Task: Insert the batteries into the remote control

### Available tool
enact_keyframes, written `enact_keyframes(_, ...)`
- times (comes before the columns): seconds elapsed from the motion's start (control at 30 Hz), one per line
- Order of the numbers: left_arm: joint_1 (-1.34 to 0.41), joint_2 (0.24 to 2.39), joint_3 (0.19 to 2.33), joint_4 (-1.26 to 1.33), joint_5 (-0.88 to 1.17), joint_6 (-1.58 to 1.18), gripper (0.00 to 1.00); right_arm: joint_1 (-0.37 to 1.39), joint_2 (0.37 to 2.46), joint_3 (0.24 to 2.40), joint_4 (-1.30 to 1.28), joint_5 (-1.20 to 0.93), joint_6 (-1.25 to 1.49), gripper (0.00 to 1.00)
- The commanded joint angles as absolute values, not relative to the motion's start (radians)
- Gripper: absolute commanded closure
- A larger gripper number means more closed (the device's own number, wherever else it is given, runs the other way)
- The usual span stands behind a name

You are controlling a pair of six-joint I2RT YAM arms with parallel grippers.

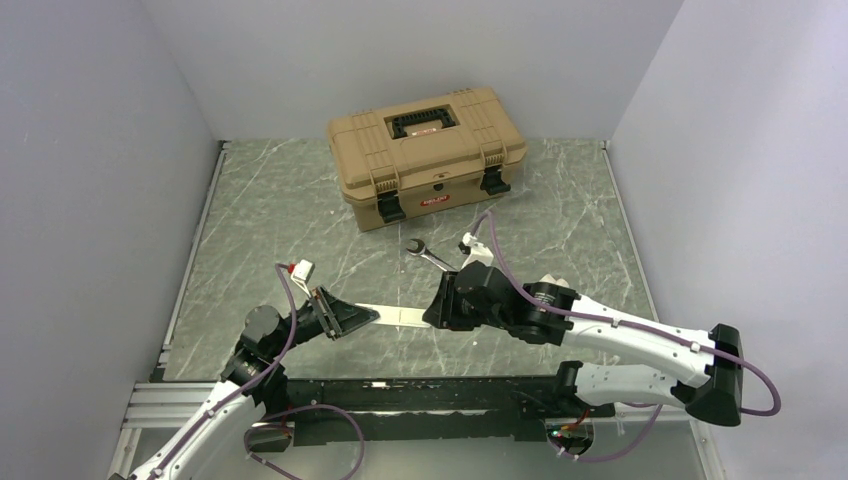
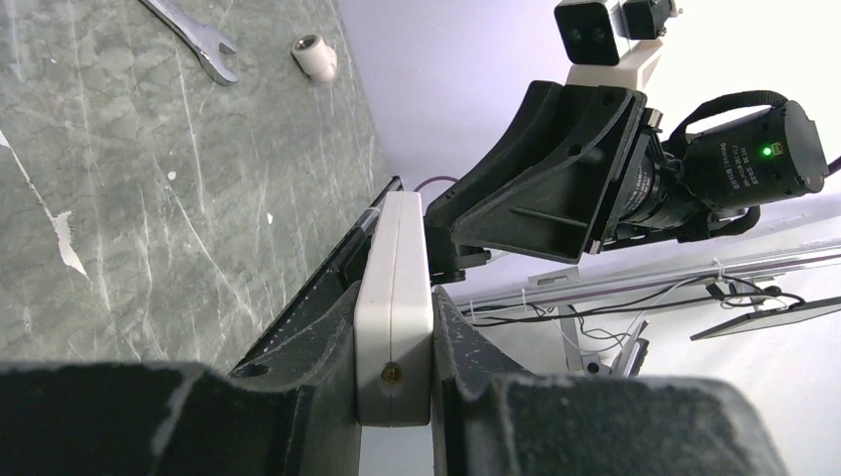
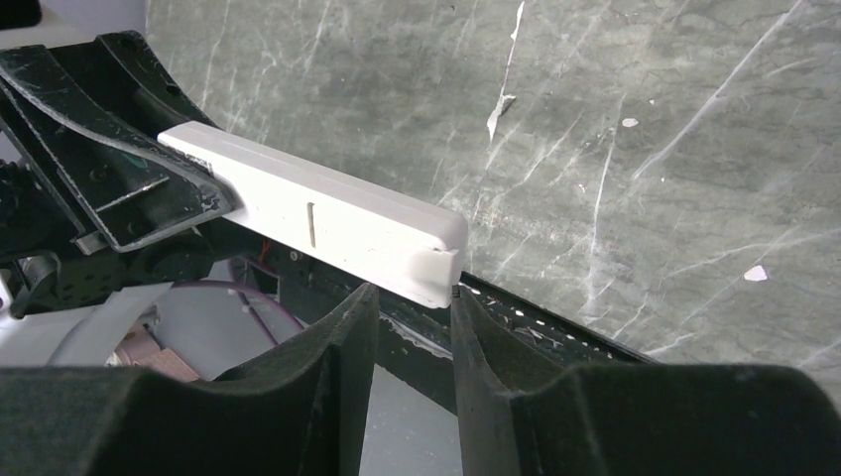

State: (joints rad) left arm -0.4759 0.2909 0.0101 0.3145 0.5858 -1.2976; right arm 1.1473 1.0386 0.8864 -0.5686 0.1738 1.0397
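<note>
**Remote control** [image 1: 398, 317]: slim white bar, lying left to right in the near middle of the scene between the two arms. It is appearing to ride clear of the desk [image 1: 290, 200]. The right wrist view is showing a plain white face with one short slot mark, and no buttons or recess are showing there.

**Left pincer** [image 1: 352, 318]: pinching the remote control's left end by its broad faces, with both pads flat against it. This hold is probably steadying the bar in the air and leaving its right end free for the other arm to work on.

**Right pincer** [image 3: 414, 293]: pointing at the free right end, its fingers [image 3: 347, 337] standing partly apart with the bar's corner sitting at their tips. Whether they are pressing on it or only straddling it cannot be told. This is judged to be an approach to the battery cover.

**Batteries**: none showing in any view, so loading is judged not yet begun.

**Wrench** [image 1: 430, 257]: steel, lying flat on the desk just beyond the right pincer.

**Toolbox** [image 1: 428, 155]: tan, latched, sitting at the far middle, well apart from the work.
</note>
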Motion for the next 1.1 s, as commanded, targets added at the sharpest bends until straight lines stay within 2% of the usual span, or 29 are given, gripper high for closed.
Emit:
enact_keyframes(0.0,-0.48,0.282,-0.05,0.351,0.582,-1.288,1.0,1.155,1.046,0.926,-0.57,0.173,1.044,0.65)
enact_keyframes(1.07,-0.48,0.268,-0.046,0.338,0.584,-1.288,1.0,1.16,1.083,0.919,-0.536,0.159,1.032,0.69)
